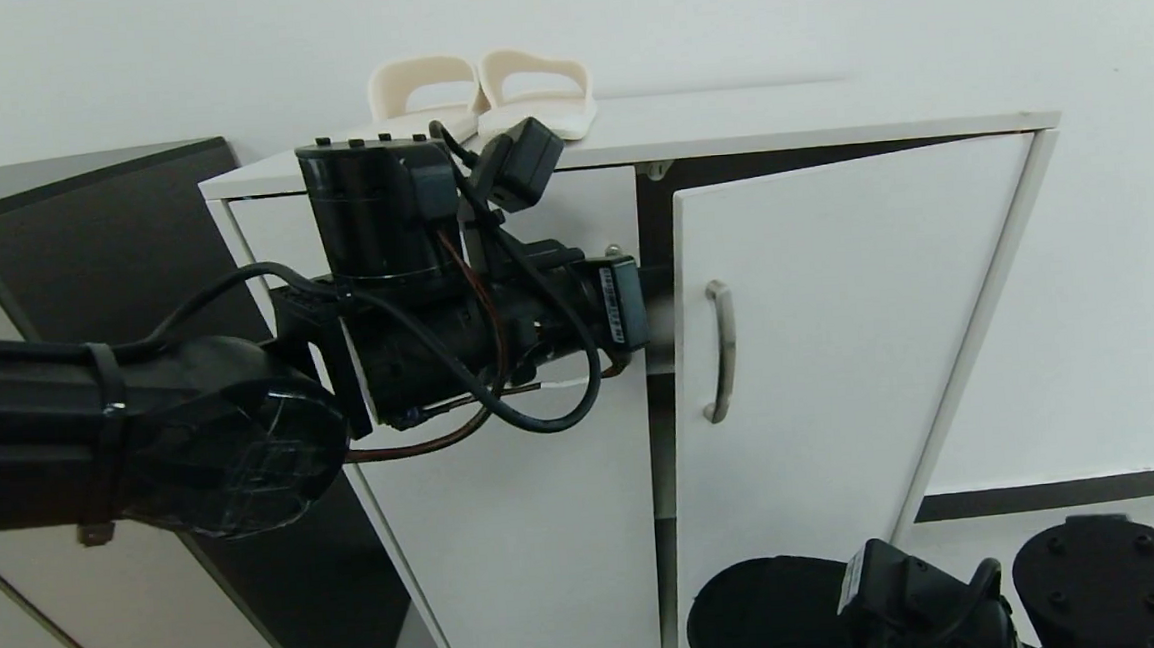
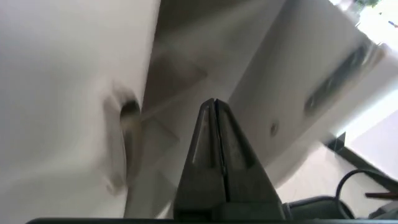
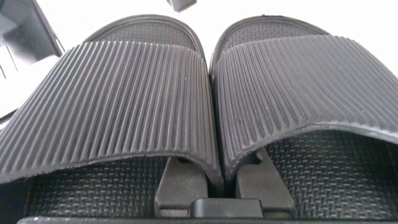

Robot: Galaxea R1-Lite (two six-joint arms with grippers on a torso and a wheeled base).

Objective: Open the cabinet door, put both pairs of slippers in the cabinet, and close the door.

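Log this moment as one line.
right door: ajar | left gripper: shut, at door gap | right gripper: holding dark slippers | cream slippers: atop cabinet

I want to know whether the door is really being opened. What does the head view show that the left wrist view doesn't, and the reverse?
Head view: the cream slippers on the cabinet top, and the right door ajar with its handle.
Left wrist view: the left gripper, its fingers pressed together, pointing into the opening.
Both: white cabinet panels and the dark gap at the door's edge.
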